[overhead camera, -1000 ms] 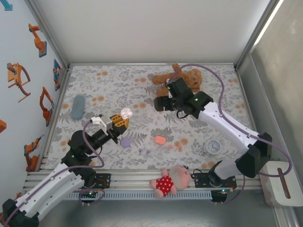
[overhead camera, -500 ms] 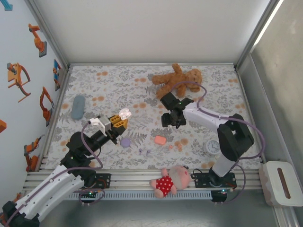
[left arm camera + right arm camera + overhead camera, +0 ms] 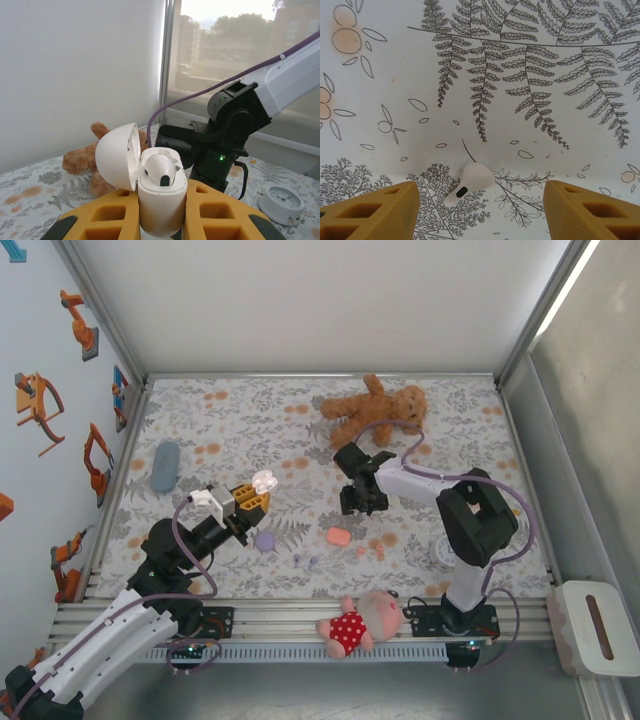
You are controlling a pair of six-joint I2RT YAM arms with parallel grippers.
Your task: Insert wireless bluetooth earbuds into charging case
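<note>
My left gripper point(image 3: 161, 212) is shut on a white charging case point(image 3: 161, 200), held upright above the table with its lid point(image 3: 117, 157) swung open to the left. One white earbud point(image 3: 160, 171) sits in the case. From above, the case point(image 3: 265, 480) shows at the tip of the left gripper point(image 3: 252, 498). A second white earbud point(image 3: 470, 181) lies on the fern-print cloth. My right gripper point(image 3: 480, 210) hangs open over it, one yellow finger point(image 3: 375, 210) on each side, neither touching. The right gripper point(image 3: 358, 500) points down at mid-table. Tiny lilac earbuds point(image 3: 304, 561) and orange-pink earbuds point(image 3: 372, 551) lie near the front.
A lilac case point(image 3: 265, 540) and a coral case point(image 3: 338, 536) lie shut on the cloth. A brown teddy bear point(image 3: 375, 408) is at the back, a white clock point(image 3: 447, 552) is by the right arm, a pig doll point(image 3: 362, 622) is on the front rail, and a blue-grey pouch point(image 3: 164, 466) is at the left.
My right arm has swung from beside the teddy bear down and forward to the cloth, and its jaws have narrowed. The left gripper and case have stayed put.
</note>
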